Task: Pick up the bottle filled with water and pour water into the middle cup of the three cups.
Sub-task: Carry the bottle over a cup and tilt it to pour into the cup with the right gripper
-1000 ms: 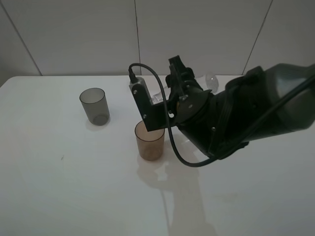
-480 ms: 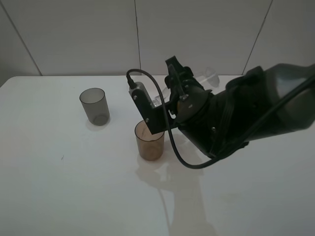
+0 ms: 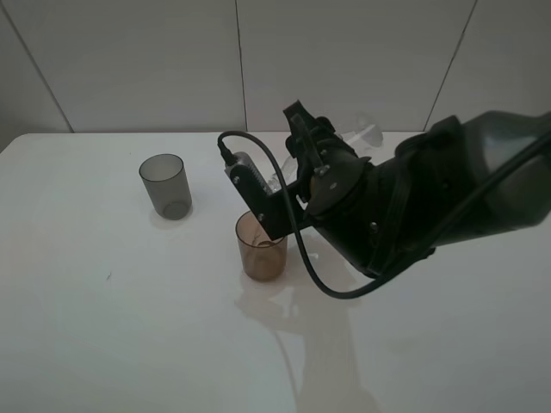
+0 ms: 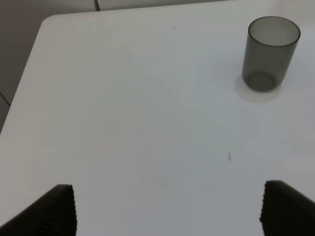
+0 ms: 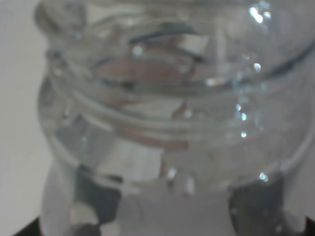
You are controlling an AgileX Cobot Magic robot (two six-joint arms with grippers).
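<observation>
White table (image 3: 129,327) carried the amber cup (image 3: 261,249) about midway between its left and right edges. The right gripper (image 3: 314,148), clamped on the bottle (image 3: 365,133), had tipped it steeper over that cup within the last second. Guess the pour was properly underway, while the left gripper (image 4: 167,209) sat open and idle.

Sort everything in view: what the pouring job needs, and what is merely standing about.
Job in hand:
- bottle, tipped toward the cup
- amber middle cup, upright

Standing about:
- grey cup, upright, apart from the amber one
- left pincer, open, holding nothing
- table
</observation>
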